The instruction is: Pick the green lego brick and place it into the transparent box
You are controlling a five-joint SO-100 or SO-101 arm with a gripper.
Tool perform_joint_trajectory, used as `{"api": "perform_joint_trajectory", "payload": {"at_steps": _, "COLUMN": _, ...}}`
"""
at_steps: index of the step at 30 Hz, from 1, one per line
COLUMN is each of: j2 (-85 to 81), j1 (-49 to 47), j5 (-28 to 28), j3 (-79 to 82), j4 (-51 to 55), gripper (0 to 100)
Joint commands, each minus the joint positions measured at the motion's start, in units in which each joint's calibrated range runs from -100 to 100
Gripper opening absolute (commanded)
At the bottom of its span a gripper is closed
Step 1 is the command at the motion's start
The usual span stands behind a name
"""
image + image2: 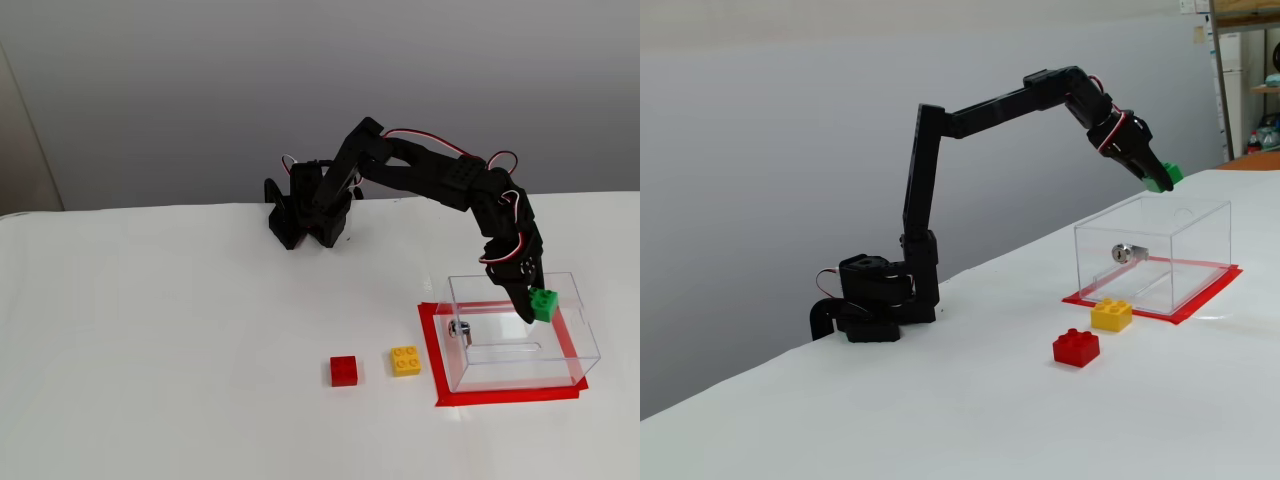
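**Green brick held above the clear box**

A white table (150, 330) stands before a plain grey wall. In a fixed view from the front and above, the black arm (420, 175) reaches from its base at the back of the table over to the right. Its gripper (535, 300) points down and is closed on the green lego brick (545, 303), which shows within the outline of the transparent box (520, 372). The box sits on a red tape rectangle (500, 396), with a small metal knob (456, 327) on its left wall. Just left of the tape lies a yellow brick (405, 360), and left of that, close by, a red brick (344, 370).

In a fixed view from the side, the arm (980, 105) rises from its base at the left and stretches right. The gripper (1160, 178) clamps the green lego brick (1165, 177) clearly above the open top of the transparent box (1200, 255), not touching its rim. The knob (1122, 253) faces the camera on the near wall. The yellow brick (1111, 315) rests just beside the red tape (1185, 310), and the red brick (1077, 347) lies near it, closer to the camera.
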Motion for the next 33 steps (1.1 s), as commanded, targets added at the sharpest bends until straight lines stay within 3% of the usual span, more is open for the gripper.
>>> {"api": "perform_joint_trajectory", "payload": {"at_steps": 1, "j2": -0.54, "j1": -0.31, "j5": -0.08, "j3": -0.37, "j4": 0.58, "gripper": 10}}
{"api": "perform_joint_trajectory", "payload": {"at_steps": 5, "j2": -0.54, "j1": -0.16, "j5": -0.08, "j3": 2.79, "j4": 0.23, "gripper": 10}}
{"api": "perform_joint_trajectory", "payload": {"at_steps": 10, "j2": -0.54, "j1": -0.16, "j5": -0.08, "j3": 4.87, "j4": 0.14, "gripper": 25}}
{"api": "perform_joint_trajectory", "payload": {"at_steps": 14, "j2": -0.54, "j1": -0.16, "j5": -0.08, "j3": 4.78, "j4": 0.14, "gripper": 29}}
{"api": "perform_joint_trajectory", "payload": {"at_steps": 29, "j2": -1.48, "j1": 0.06, "j5": -0.08, "j3": 3.97, "j4": 0.14, "gripper": 28}}
{"api": "perform_joint_trajectory", "payload": {"at_steps": 33, "j2": -1.56, "j1": 0.28, "j5": 0.02, "j3": 3.88, "j4": 0.49, "gripper": 19}}
